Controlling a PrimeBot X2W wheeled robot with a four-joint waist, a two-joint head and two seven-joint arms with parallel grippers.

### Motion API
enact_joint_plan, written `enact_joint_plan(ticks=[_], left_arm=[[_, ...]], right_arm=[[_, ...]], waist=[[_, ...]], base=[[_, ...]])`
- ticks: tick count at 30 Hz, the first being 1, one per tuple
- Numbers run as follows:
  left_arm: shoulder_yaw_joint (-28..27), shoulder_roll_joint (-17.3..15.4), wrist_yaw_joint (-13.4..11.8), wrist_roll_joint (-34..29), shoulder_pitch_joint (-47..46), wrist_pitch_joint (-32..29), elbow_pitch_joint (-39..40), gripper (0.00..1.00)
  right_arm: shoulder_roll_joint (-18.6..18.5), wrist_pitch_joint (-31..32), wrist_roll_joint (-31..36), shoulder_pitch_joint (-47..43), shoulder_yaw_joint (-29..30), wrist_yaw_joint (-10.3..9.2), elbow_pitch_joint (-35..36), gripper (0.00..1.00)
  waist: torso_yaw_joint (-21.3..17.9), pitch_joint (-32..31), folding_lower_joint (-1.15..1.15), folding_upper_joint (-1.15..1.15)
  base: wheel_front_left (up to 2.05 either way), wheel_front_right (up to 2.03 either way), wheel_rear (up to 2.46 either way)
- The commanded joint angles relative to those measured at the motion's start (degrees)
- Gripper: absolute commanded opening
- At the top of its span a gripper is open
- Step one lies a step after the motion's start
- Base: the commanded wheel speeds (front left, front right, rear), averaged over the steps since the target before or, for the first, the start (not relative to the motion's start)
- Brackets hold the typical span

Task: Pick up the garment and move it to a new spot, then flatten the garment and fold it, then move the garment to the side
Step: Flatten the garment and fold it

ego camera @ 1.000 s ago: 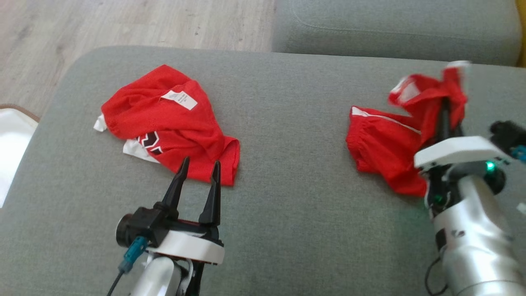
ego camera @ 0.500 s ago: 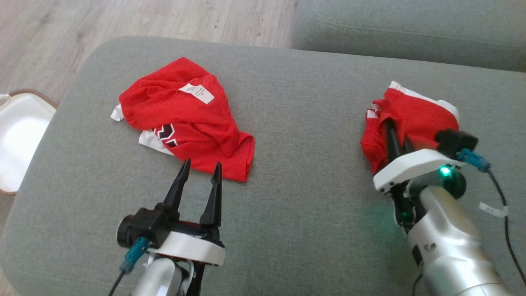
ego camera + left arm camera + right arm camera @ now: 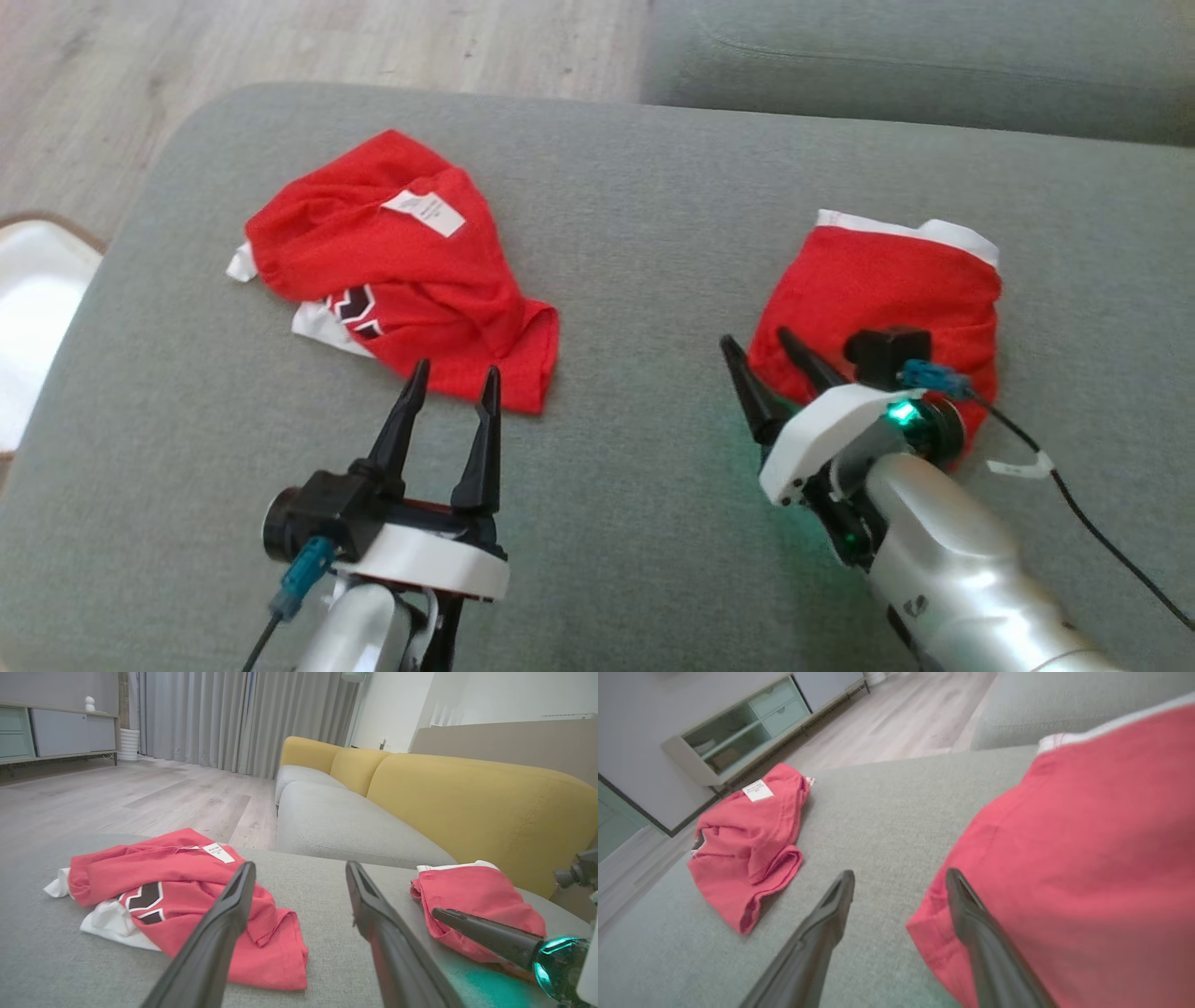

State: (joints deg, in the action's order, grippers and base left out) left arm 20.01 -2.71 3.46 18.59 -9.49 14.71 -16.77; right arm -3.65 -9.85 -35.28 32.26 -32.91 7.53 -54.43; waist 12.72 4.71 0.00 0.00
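Observation:
The garment (image 3: 401, 271), a crumpled red jersey with white edges, a black white-outlined mark and a white label, lies at the left of the grey cushion (image 3: 653, 233); it also shows in the wrist views (image 3: 187, 896) (image 3: 747, 849). My left gripper (image 3: 456, 369) (image 3: 300, 868) stands open just short of its near hem, holding nothing. A second red piece (image 3: 887, 280) (image 3: 472, 900) (image 3: 1087, 858), folded flat with a white band along its far edge, lies at the right. My right gripper (image 3: 756, 338) (image 3: 900, 873) is open at its near left corner, one finger over the cloth.
Another grey seat (image 3: 887, 75) lies behind the cushion, with a yellow backrest (image 3: 467, 798) beyond. Wood floor (image 3: 280, 37) runs past the far left edge. A white object (image 3: 28, 308) sits on the floor at the left. A low cabinet (image 3: 738, 732) stands against the wall.
My right gripper has opened, let go of the folded red piece and drawn back toward its near left corner. The piece now lies flat. The head camera has shifted; the left arm has not moved.

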Motion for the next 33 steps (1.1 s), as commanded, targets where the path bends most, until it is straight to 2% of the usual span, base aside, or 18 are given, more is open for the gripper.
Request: enact_joint_plan(ticks=[1,4,8,13,17,23,28,33], left_arm=[[-2.41,-0.17,-0.51,0.06,-2.45,0.29,1.80,1.00],[-3.16,-0.17,-0.55,-0.07,-2.72,0.29,2.17,1.00],[-4.39,-0.17,-0.58,-0.36,-3.08,0.29,3.42,1.00],[-5.77,-0.17,-0.72,-0.37,-3.43,0.29,5.30,1.00],[-6.03,-0.17,-0.69,-0.15,-3.78,0.29,6.30,1.00],[-5.79,-0.17,-0.32,0.28,-3.77,0.29,6.83,1.00],[-5.32,-0.17,-0.08,0.74,-3.38,0.29,7.07,1.00],[-5.22,-0.17,0.24,0.63,-3.04,0.29,7.10,1.00]], right_arm=[[0.77,-1.43,-0.07,1.81,-1.40,-0.04,2.12,1.00],[-0.05,-3.71,1.49,2.76,-2.30,-0.04,3.59,1.00],[-2.27,-5.03,4.49,3.37,0.85,-0.04,8.08,1.00],[-5.51,-5.12,15.99,-0.52,13.84,-0.04,21.27,1.00],[-4.63,-5.13,25.05,-7.29,23.02,-0.04,30.43,1.00],[-1.38,-5.14,32.36,-16.37,31.02,-0.04,38.31,1.00],[0.39,-5.14,33.66,-21.26,33.80,-0.04,42.03,1.00],[0.73,-5.14,33.49,-22.84,33.94,-0.04,43.78,1.00]], waist=[[-0.88,-0.24,0.00,0.00],[-2.34,-0.61,0.00,0.00],[-4.42,-1.07,0.00,0.00],[-7.27,-1.29,0.00,0.00],[-9.11,-1.31,0.00,0.00],[-11.14,-1.12,0.00,0.00],[-11.87,-0.73,0.00,0.00],[-11.98,-0.48,0.00,0.00]], base=[[0.00,0.00,0.00],[0.00,0.00,0.00],[0.00,0.00,0.00],[0.00,0.00,0.00],[0.00,0.00,0.00],[0.00,0.00,0.00],[0.00,0.00,0.00],[0.00,0.00,0.00]])
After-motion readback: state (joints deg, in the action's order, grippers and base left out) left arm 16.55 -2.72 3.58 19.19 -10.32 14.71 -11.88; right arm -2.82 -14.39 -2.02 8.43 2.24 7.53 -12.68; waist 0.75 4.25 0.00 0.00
